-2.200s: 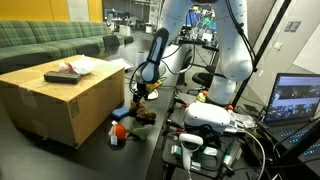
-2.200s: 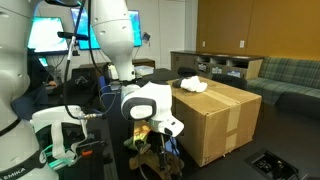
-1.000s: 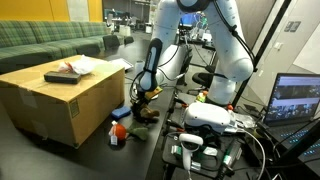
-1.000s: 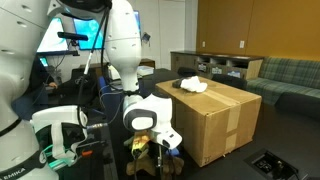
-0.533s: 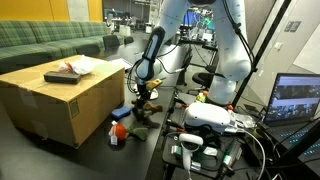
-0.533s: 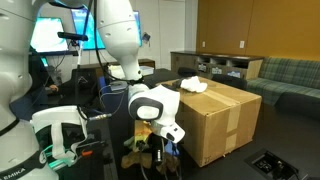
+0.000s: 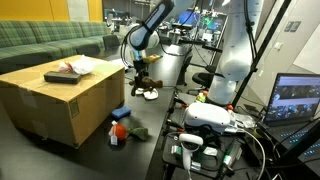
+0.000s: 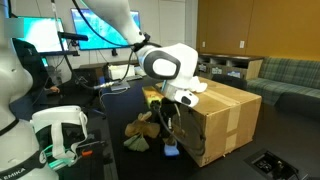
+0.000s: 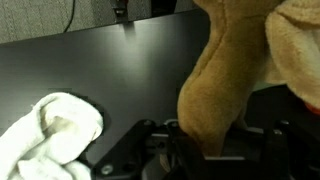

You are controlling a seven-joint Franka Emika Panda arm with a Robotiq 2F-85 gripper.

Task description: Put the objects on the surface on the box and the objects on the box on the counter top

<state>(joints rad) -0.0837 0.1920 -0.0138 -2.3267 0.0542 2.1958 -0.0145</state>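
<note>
1. Gripper [image 8: 168, 103]: closed on one end of the brown plush toy [image 8: 165, 122]. This is the only arm, so no choice of arm arises.
2. Plush toy: it hangs from the jaws clear of the counter top [image 9: 120, 70], with its long axis roughly level and its other end free. In the wrist view it fills the space between the fingers.
3. Box [image 7: 60, 100]: it stands just beside the gripper, with a pale bundle [image 8: 195, 85] resting on its flat top.
4. Governing relation: the box top lies sideways from the held toy, across the near edge of the cardboard. The free end does not sit above that edge. The carry probably needs height first, then a sideways move.
5. Remaining items: a white cloth [image 9: 55, 125], a blue item [image 7: 120, 112] and a red item [image 7: 117, 131] lie on the counter top near the foot of the box. By this layout the exchange is at an early stage.
</note>
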